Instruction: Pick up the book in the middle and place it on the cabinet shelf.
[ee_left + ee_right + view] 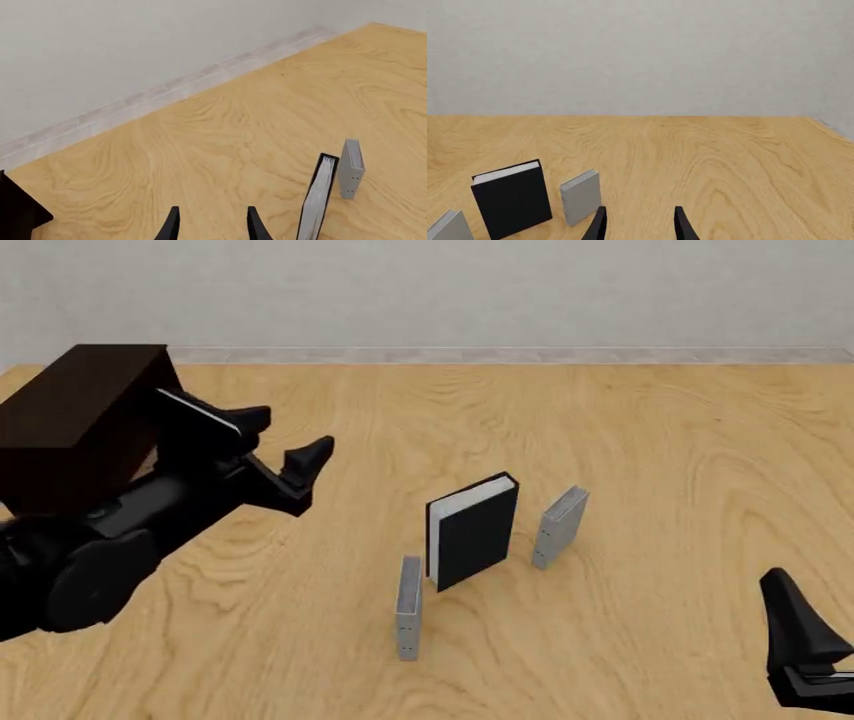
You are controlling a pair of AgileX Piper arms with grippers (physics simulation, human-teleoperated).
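Front view: the book (473, 531) stands upright on the table (641, 440), black cover w/ white page edges showing along its top and one side. It sits betw. two thin grey books: one grey book (561, 526) just beside it on the far right, not touching, and another grey book (408, 607) nearer the camera on its left, also apart from it. All three stand on edge. The cabinet shelf (83, 420) is well apart from the book, to the book's far left at the table's left side; its flat top is bare. Left gripper (283, 445) hangs above the table betw. cabinet shelf and book, closer to the cabinet, fingers spread apart w/ nothing betw. them. Left wrist view shows same: fingers (171, 226) parted over bare wood, the book seen edge-on, cabinet corner at frame edge. Right gripper (640, 224) is well right of the book and nearer the camera, only partly in front view; right wrist view shows its fingers parted, holding nothing, w/ the book and both grey books off to one side.
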